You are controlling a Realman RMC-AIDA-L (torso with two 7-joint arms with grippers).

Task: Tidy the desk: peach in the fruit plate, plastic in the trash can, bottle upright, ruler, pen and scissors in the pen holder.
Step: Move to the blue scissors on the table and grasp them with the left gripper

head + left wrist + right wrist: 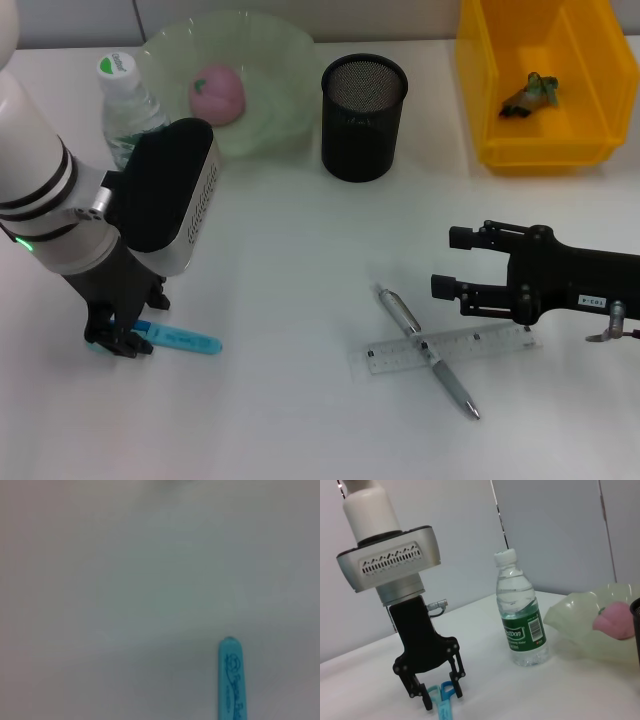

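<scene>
My left gripper [122, 338] points down at the front left, part open around the handle end of the blue scissors [186, 341], which lie flat on the table. The right wrist view shows the blue handle loops [441, 696] between the left gripper's fingers [427, 700]. My right gripper [447, 262] hovers open and empty at the right, just above the clear ruler [452, 349] and the silver pen [428, 350] lying across it. The peach [218, 95] sits in the green fruit plate [275, 60]. The bottle [125, 105] stands upright beside the plate. The black mesh pen holder [364, 117] is at the back centre.
A yellow bin [490, 110] at the back right holds a crumpled piece of plastic [530, 92]. White tabletop lies between the scissors and the ruler.
</scene>
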